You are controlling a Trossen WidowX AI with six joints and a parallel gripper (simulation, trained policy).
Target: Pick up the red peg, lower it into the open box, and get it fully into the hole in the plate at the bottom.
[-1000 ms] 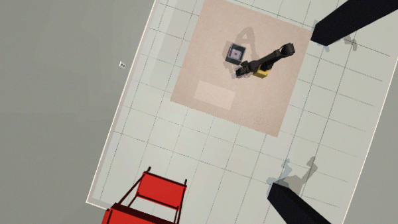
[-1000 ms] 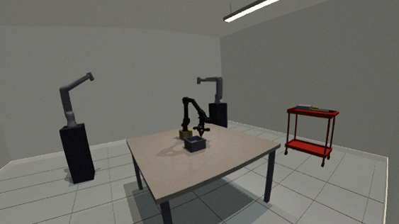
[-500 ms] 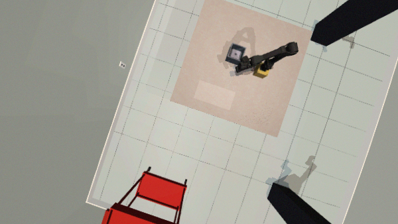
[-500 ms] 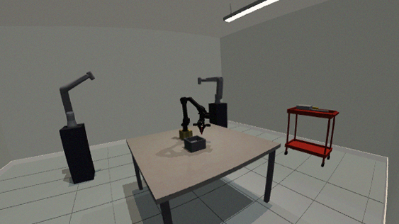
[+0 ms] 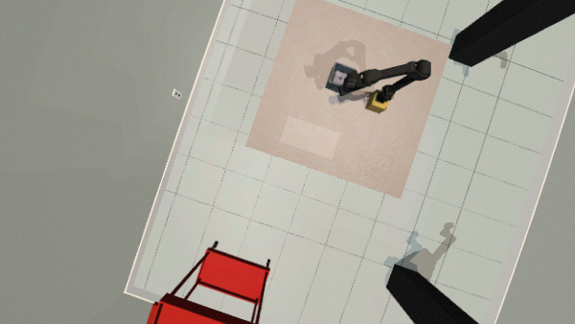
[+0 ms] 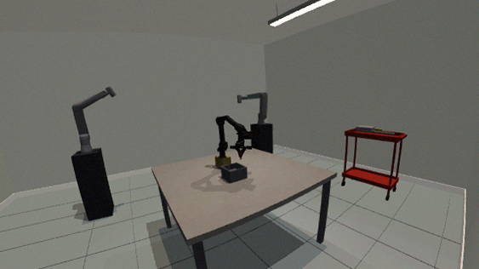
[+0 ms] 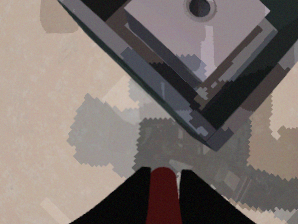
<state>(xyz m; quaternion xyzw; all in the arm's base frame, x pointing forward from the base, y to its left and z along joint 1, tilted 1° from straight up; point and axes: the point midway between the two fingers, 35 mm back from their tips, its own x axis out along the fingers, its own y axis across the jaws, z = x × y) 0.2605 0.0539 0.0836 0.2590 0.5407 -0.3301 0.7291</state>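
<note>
Wrist view, black hand [image 7: 165, 177] [image 6: 240, 150] closed on the red peg [image 7: 163, 197] [image 6: 240, 154], open box [image 7: 172, 107] [image 6: 234, 175] [image 5: 330, 85] nearby.

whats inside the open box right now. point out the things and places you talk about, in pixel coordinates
Inside the open box [image 5: 331, 86] [image 6: 234, 175] [image 7: 165, 107] sits a plate [image 5: 338, 77] [image 7: 175, 30] with a round hole [image 7: 199, 6]; no peg shows in that hole. The hole's depths are too dark to read, and the wrist view cuts off the box's far part.
</note>
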